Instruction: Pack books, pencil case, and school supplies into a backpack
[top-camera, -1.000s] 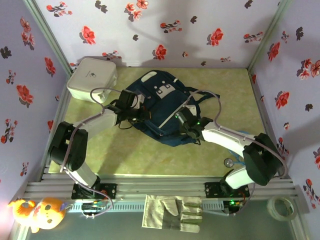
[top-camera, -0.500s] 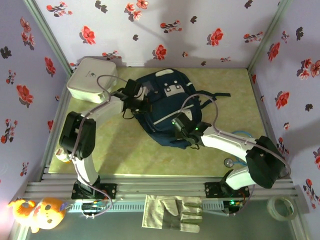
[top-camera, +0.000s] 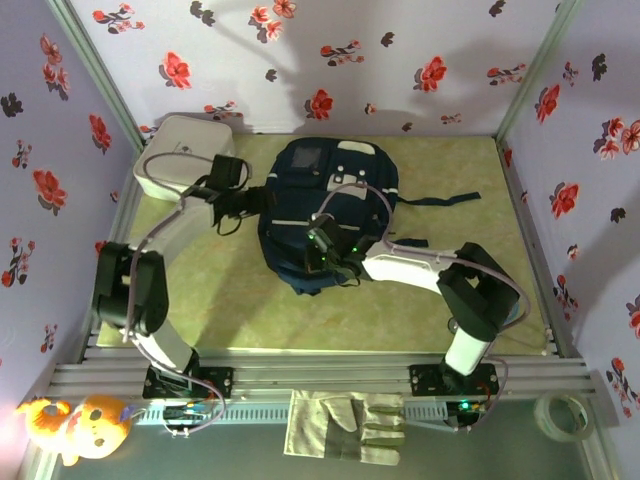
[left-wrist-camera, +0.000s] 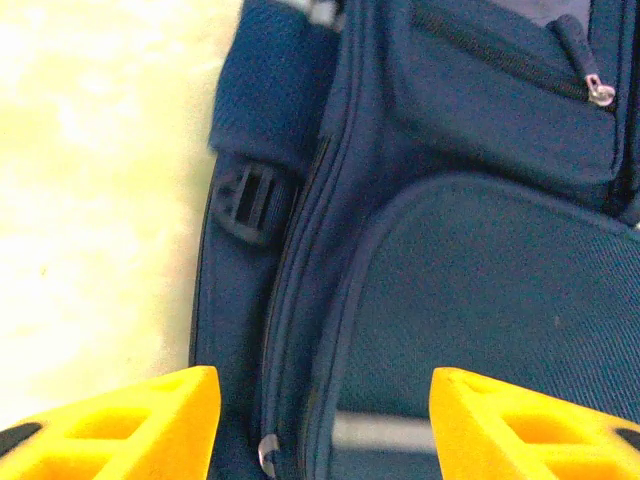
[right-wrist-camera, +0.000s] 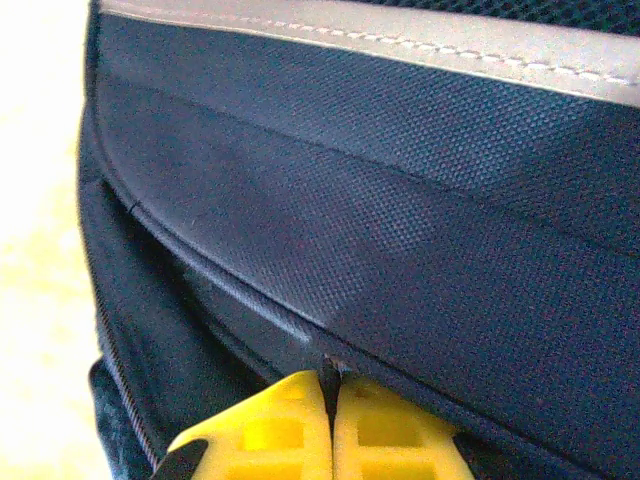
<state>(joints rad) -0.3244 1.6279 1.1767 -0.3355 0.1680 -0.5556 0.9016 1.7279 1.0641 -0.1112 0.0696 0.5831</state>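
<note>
One navy backpack (top-camera: 290, 215) lies on the surface (top-camera: 440, 270) just ahead of the left pincer (left-wrist-camera: 320, 415), whose yellow fingers (left-wrist-camera: 130, 420) stand apart, empty. The right pincer (right-wrist-camera: 330, 405) is closed tight at the bag's zipper seam (a pale stitched stripe (right-wrist-camera: 400, 40) runs farther ahead); the mark on the one white box (top-camera: 175, 160) is unreadable.

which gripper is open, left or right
The left gripper: its yellow fingers stand wide apart over the backpack. On the right gripper they are pressed together.
</note>
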